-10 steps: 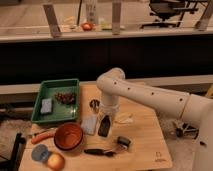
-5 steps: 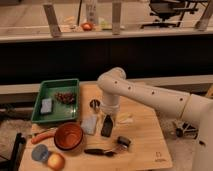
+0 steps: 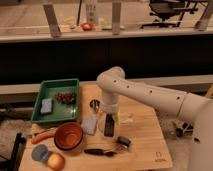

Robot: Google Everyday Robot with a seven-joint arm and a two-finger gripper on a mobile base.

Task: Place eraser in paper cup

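Holds everything on a wooden desk (image 3: 145,145), with a green tray (image 3: 56,83) at its left edge and an orange bowl (image 3: 68,136) in front of that. Bends down over the middle of the desk as a white arm (image 3: 150,97), ending in the claw (image 3: 109,120) low above the wood. Cannot tell whether the claw is wide, narrow or clamped on anything. Shows a dark upright block right at the claw's tip; cannot say whether part of the claw itself or something held. Lies just to the left of that block as a flat, pale, rectangular thing, near but apart, between the claw and the bowl. Sits a little behind the pale flat thing as a small metal cup (image 3: 94,104), no part of the job. Looks, as a judgement, like the early part of the task: eraser perhaps gripped, perhaps not yet, and not in the cup. Leaves a grasp of the eraser, if not already made, and a carry until above the cup's mouth, then a release into the cup.
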